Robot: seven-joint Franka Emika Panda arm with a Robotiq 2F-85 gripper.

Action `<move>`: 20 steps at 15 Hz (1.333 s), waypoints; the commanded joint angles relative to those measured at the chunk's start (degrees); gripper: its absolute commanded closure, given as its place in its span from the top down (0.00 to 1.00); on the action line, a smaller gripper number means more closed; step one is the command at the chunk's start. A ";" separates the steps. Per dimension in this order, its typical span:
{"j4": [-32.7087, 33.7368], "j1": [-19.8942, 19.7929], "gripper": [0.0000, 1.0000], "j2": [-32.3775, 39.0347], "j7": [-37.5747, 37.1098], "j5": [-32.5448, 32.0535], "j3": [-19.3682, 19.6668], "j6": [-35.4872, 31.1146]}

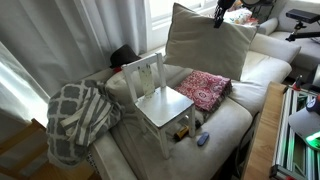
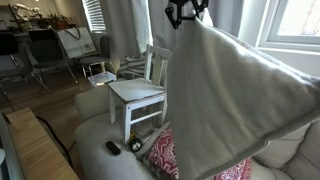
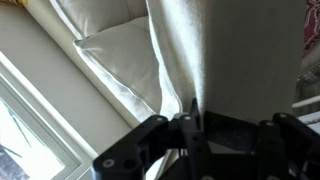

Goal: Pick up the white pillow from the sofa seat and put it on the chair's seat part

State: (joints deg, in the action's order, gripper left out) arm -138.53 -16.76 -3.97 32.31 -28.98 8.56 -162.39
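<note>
The claw (image 1: 218,15) is pinched narrow on the top edge of the white pillow (image 1: 207,45), which hangs below it; the chair (image 1: 160,100) stands lower, apart.

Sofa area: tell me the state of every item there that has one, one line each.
white pillow: hanging upright, pinched at its top edge.
claw: shut on the white pillow.
chair: standing upright on the sofa, its seat bare.
red patterned cushion: lying flat on the sofa seat beside the chair.
blanket: crumpled in a heap over the sofa's end.
</note>
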 commanded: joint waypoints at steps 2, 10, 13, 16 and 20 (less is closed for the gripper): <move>-3.59 2.89 0.00 -7.80 -8.72 -11.01 -2.31 3.57; -3.30 7.71 0.00 -11.93 -30.10 -26.68 -9.89 21.35; -3.26 10.43 0.00 -12.01 -34.54 -26.52 -11.36 27.94; -2.87 12.38 0.00 -11.90 -39.43 -26.30 -12.72 34.89; -3.00 14.20 0.00 -12.35 -47.33 -25.86 -13.65 41.32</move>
State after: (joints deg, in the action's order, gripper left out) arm -141.43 -3.96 -13.93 -9.69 -53.45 -4.57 -125.94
